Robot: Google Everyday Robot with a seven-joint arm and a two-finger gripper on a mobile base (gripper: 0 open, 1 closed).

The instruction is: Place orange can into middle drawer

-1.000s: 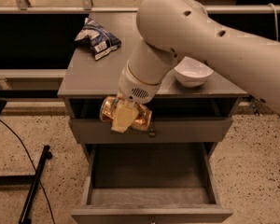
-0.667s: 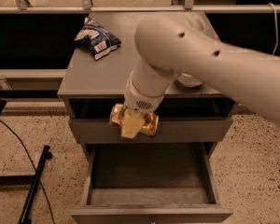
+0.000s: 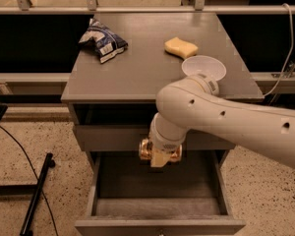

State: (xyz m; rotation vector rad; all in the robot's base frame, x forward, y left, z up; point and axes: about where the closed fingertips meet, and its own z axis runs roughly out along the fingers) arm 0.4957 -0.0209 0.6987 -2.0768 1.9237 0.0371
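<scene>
The orange can (image 3: 146, 149) lies sideways in my gripper (image 3: 160, 155), its shiny gold body showing on both sides of the cream fingers (image 3: 159, 159). The gripper is shut on the can and hangs from the white arm, just above the back part of the open middle drawer (image 3: 157, 215). The drawer is pulled out towards the camera, with its grey floor, two side walls and front lip showing. The can is above the floor and not touching it.
On the grey cabinet top (image 3: 137, 73) lie a blue-and-white snack bag (image 3: 103, 39), a yellow sponge (image 3: 181, 46) and a white bowl (image 3: 204, 69). A shut drawer front (image 3: 108, 137) sits above the open one. A black stand and cable (image 3: 34, 195) are on the floor at left.
The arm has swung down and forward, lowering the can from the level of the upper drawer front to over the open drawer. The bowl and sponge now show.
</scene>
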